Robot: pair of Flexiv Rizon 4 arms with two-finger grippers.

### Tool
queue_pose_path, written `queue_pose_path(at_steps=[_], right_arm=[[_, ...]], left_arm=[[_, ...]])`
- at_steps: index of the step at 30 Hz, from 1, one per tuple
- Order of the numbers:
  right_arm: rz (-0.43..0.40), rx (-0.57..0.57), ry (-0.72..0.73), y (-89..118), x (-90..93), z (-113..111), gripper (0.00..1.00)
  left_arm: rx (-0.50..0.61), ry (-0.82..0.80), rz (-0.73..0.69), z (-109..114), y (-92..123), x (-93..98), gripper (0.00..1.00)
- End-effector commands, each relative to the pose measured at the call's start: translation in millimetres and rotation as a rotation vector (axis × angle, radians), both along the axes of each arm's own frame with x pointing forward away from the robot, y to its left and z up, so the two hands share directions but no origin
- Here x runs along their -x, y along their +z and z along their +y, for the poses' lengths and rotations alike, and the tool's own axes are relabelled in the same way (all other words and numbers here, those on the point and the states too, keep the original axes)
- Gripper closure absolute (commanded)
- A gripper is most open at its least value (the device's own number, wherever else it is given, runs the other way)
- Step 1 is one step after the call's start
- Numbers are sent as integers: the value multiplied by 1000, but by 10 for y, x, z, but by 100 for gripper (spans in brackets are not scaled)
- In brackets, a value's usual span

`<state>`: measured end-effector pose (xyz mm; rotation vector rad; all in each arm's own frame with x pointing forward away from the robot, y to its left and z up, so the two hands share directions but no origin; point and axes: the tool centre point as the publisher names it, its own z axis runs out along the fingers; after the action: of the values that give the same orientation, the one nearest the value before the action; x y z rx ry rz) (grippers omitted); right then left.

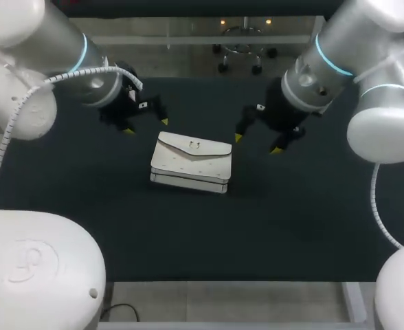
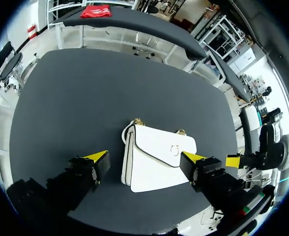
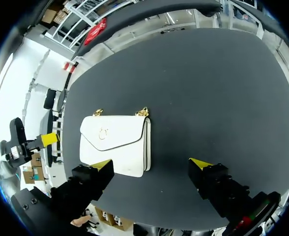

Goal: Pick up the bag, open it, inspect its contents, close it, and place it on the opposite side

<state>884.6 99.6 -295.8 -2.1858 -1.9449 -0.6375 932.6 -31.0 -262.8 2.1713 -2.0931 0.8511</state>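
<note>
A: What are the tools doing?

B: The left gripper (image 1: 146, 126) hangs with its yellow-tipped fingers spread wide and nothing between them. The right gripper (image 1: 257, 144) is likewise spread and empty. Both are above the table, one off each far corner of the bag, and neither touches it.

A: And the bag?

B: It is a small, boxy white flap handbag (image 1: 192, 163) in a smooth leather-look material. It lies on its back on the black cloth-covered table (image 1: 291, 227), flap side up, between the two grippers.

A: How will it handle?

B: I judge it light and fairly stiff, since the walls keep their box shape. The finish looks smooth, so it may slip under a shallow pinch. I would grip across a short end wall, where the body is thick. The pointed flap (image 2: 159, 147) is thin and would bend, so I would lift it only near the gold clasp (image 1: 194, 145).

A: Is there a strap?

B: Two gold chain fittings (image 3: 142, 111) show on the bag's top edge. A chain may be tucked underneath, but I cannot tell.

A: Any writing?

B: None that I can read on the bag. The only mark is the clasp's metal shape.
</note>
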Motion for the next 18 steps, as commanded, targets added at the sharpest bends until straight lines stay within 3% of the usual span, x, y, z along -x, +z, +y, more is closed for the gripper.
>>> queue_pose_path(at_steps=[1,10,14,17,18], right_arm=[[18,-28,11,-46,-85,-31,0],[83,-90,-23,-161,-233,29,0],[105,-121,-51,-228,-262,71,0],[125,-188,-68,-316,-268,82,16],[131,-213,-66,-345,-265,87,26]], left_arm=[[250,-55,89,114,-159,-157,0],[385,-88,179,30,-306,-262,0],[406,-81,201,-33,-380,-225,0],[438,-81,197,-92,-444,-126,0],[450,-77,190,-106,-458,-99,0]])
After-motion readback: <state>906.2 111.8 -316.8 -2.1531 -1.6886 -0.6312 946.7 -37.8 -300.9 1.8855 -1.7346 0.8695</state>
